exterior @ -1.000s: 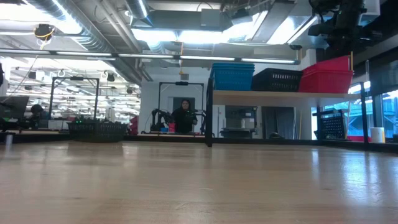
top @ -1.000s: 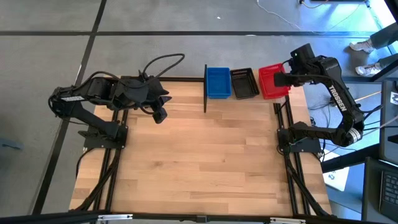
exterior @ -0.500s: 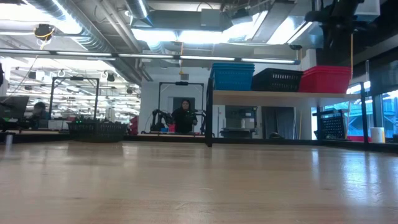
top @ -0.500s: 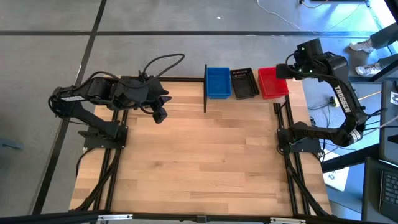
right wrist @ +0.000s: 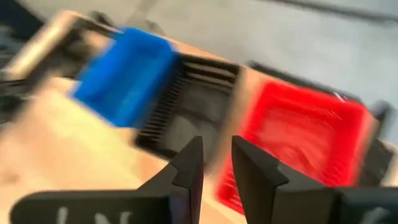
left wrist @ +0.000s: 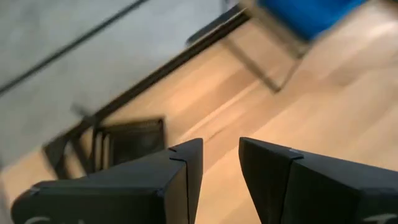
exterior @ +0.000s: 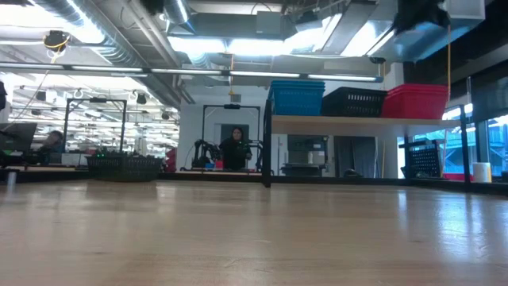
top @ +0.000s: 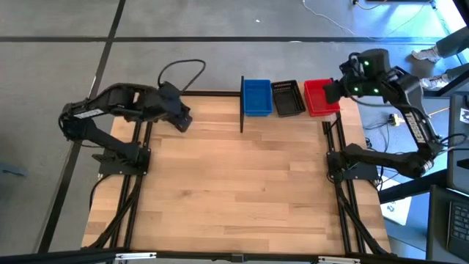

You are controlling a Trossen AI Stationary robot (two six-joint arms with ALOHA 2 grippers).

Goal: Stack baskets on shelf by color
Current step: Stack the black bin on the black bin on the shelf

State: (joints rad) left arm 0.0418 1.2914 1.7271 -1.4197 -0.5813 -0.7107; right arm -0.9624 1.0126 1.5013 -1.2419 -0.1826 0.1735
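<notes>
On the shelf (exterior: 357, 121) at the table's far edge, the baskets stand side by side: blue (top: 256, 97) (exterior: 297, 97), black (top: 288, 97) (exterior: 352, 102) and red (top: 320, 97) (exterior: 415, 101). All rest level on the board. My right gripper (top: 333, 92) (right wrist: 217, 155) hovers open above the red one's right side, well clear of it, pointing slantwise down at the row. My left gripper (top: 182, 121) (left wrist: 221, 152) is open and holds nothing, above the table's far left corner. The blue basket (left wrist: 311, 12) shows beyond its fingers.
A black post (top: 242, 110) bounds the shelf on its left. Black frame rails run along the table's sides (top: 135, 191). The wooden tabletop (top: 242, 183) lies bare in the middle. A person (exterior: 235, 148) stands in the room behind, and someone's shoes (top: 432, 55) show at the far right.
The red basket, tilted under my right gripper a second ago, now sits level on the shelf. My right gripper has come off it, risen, turned and shifted a little to the left. My left gripper has swung toward the far edge and rolled.
</notes>
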